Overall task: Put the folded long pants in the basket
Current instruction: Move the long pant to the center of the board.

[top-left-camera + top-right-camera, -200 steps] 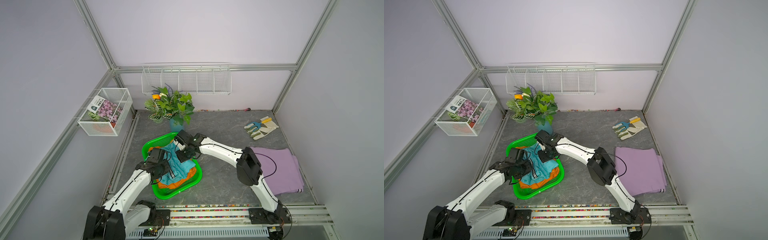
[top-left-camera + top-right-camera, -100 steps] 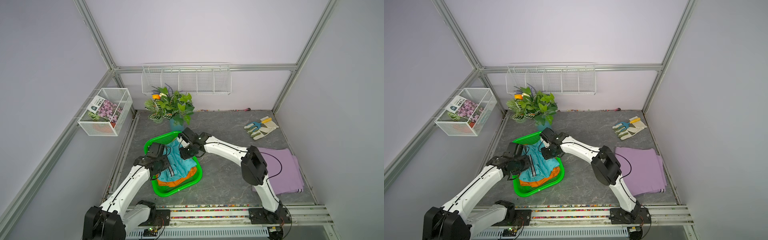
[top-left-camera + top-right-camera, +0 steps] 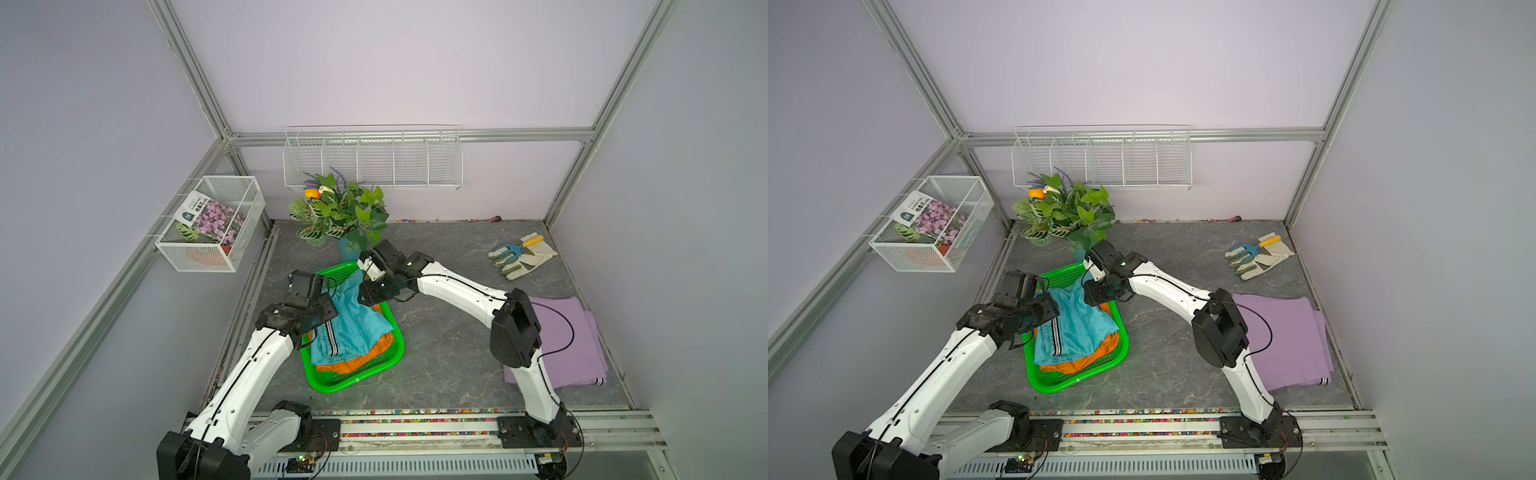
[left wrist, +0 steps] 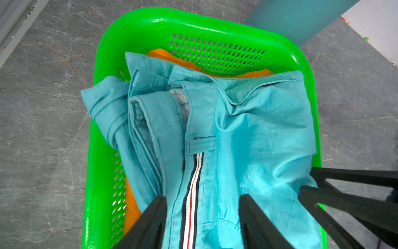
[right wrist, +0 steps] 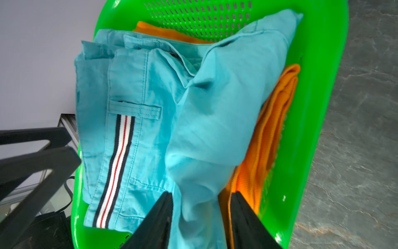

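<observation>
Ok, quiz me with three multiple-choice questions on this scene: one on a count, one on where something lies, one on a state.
1. How many folded garments lie in the bright green perforated plastic basket? A one; B two; C three.
2. Where are the folded lavender cloth pants? A in the basket; B held up in the air; C flat on the grey marbled table.
3. The left tool has its jaws: A spread apart; B pressed shut; C out of view.

Answers:
1 B: teal striped pants lie over orange pants.
2 C: in both top views they lie outside the basket.
3 A: the left wrist view shows a wide gap between its black fingers.
</observation>
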Action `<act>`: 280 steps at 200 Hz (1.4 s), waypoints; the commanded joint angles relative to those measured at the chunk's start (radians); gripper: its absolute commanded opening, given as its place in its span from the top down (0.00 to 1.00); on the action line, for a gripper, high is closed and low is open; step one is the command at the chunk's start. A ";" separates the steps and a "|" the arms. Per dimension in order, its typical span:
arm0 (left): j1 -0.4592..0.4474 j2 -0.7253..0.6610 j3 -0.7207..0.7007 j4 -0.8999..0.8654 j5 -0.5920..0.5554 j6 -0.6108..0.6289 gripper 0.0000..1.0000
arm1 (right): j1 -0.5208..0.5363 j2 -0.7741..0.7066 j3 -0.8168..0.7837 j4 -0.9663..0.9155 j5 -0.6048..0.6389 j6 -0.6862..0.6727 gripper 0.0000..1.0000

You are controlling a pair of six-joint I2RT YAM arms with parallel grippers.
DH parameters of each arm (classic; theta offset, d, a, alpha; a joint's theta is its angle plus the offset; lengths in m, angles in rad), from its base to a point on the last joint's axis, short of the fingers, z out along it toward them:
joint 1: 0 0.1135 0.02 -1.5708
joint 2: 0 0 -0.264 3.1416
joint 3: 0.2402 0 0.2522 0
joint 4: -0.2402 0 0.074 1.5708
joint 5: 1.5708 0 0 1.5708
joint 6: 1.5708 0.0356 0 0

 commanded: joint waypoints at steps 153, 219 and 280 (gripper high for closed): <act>-0.411 0.443 0.371 0.452 0.445 0.104 0.44 | -0.585 -0.691 -0.837 -0.138 0.329 0.062 0.31; -0.467 0.687 0.500 0.543 0.580 0.061 0.43 | -0.806 -0.768 -1.044 -0.081 0.418 0.149 0.26; -0.467 0.628 0.437 0.484 0.502 0.104 0.43 | -0.873 -0.650 -1.097 0.115 0.179 0.107 0.22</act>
